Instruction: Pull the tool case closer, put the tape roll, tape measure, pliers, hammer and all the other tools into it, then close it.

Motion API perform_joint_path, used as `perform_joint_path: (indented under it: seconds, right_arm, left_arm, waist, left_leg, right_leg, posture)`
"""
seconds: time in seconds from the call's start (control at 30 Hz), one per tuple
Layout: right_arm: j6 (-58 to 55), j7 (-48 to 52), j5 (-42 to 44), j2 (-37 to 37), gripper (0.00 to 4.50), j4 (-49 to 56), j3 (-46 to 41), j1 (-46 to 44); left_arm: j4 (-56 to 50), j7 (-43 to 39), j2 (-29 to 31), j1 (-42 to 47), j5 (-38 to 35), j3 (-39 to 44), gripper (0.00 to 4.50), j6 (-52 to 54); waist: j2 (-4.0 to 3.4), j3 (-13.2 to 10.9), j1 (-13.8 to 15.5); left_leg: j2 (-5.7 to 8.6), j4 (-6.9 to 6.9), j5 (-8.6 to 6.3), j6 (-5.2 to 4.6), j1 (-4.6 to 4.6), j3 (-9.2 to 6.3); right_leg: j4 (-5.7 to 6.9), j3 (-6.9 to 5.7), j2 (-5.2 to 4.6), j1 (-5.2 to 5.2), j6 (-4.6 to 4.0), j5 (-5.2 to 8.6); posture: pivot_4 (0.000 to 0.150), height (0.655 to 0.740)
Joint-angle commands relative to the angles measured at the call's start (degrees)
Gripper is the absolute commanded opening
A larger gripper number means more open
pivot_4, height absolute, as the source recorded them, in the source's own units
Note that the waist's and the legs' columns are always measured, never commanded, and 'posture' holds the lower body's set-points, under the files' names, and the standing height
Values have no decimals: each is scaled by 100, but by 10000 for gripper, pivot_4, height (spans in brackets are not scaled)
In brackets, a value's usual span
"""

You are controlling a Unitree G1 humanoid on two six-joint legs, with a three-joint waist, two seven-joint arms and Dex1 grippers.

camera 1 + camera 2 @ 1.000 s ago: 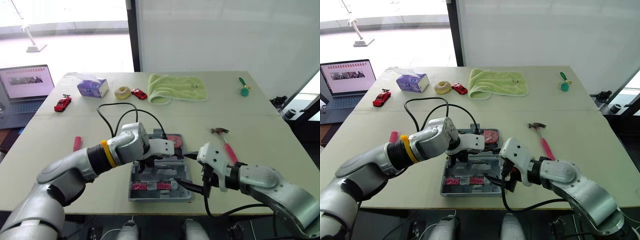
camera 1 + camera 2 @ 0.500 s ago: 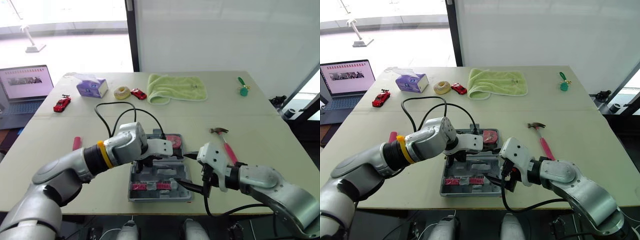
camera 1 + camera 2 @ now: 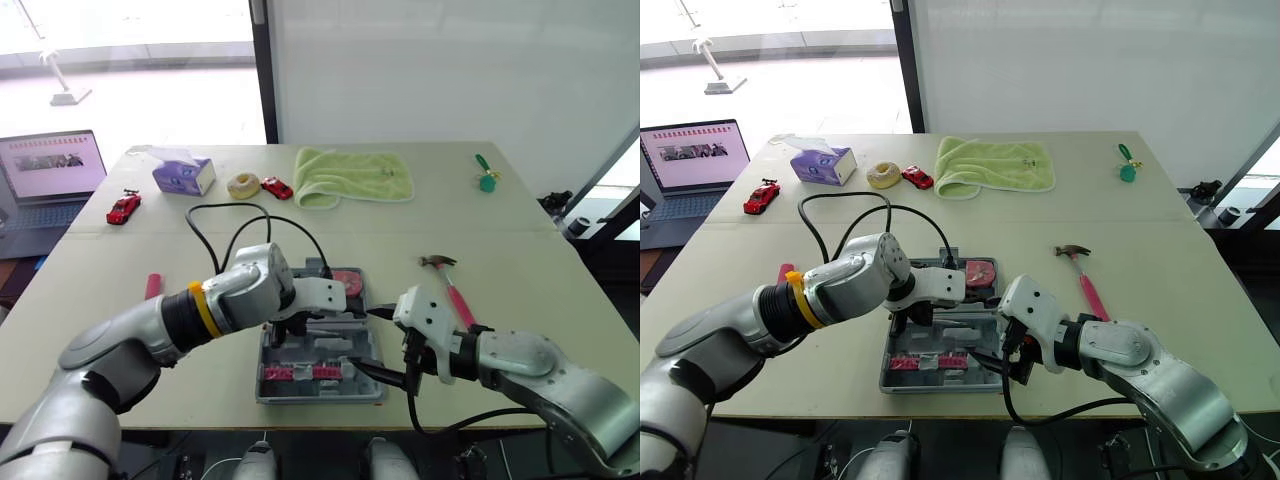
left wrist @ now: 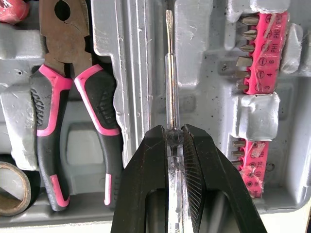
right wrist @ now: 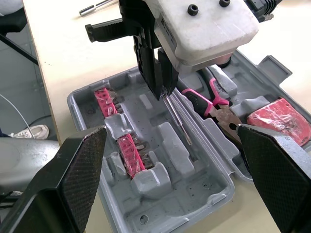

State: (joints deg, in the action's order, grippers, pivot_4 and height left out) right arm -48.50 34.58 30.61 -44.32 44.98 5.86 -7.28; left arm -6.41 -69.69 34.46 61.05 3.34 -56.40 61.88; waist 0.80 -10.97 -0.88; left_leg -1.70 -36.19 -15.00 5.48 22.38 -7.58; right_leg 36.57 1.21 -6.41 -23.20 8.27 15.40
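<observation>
Little is changed: screwdriver (image 4: 168, 82) is kept clamped by left pincer (image 4: 174, 133) over tool case (image 4: 131, 73); right pincer (image 5: 170, 132) held wide.

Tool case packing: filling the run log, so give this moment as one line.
left hand: shut on screwdriver over tool case | right hand: open | pliers: in case | hammer: on table
</observation>
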Motion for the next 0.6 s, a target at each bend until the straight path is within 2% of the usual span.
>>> perform_joint_path:
  seconds: [0.03,0.6]
  right_arm:
    - [1,8,45,22,45000,220,-7,-84]
    - [-86,-21,73,18,45000,288,-84,-35]
  left_arm:
    - [-44,24,83,1,77,71,185,-67]
    - [256,131,-158,-74,253,-75,185,-240]
  waist:
    - [0,0,-2]
    - [0,0,3]
  left_leg:
    - [0,0,0,0,0,0]
    - [0,0,0,0,0,0]
  right_leg:
    - [0,0,0,0,0,0]
    - [0,0,0,0,0,0]
  posture:
    - [1500,7400]
    - [1500,7400]
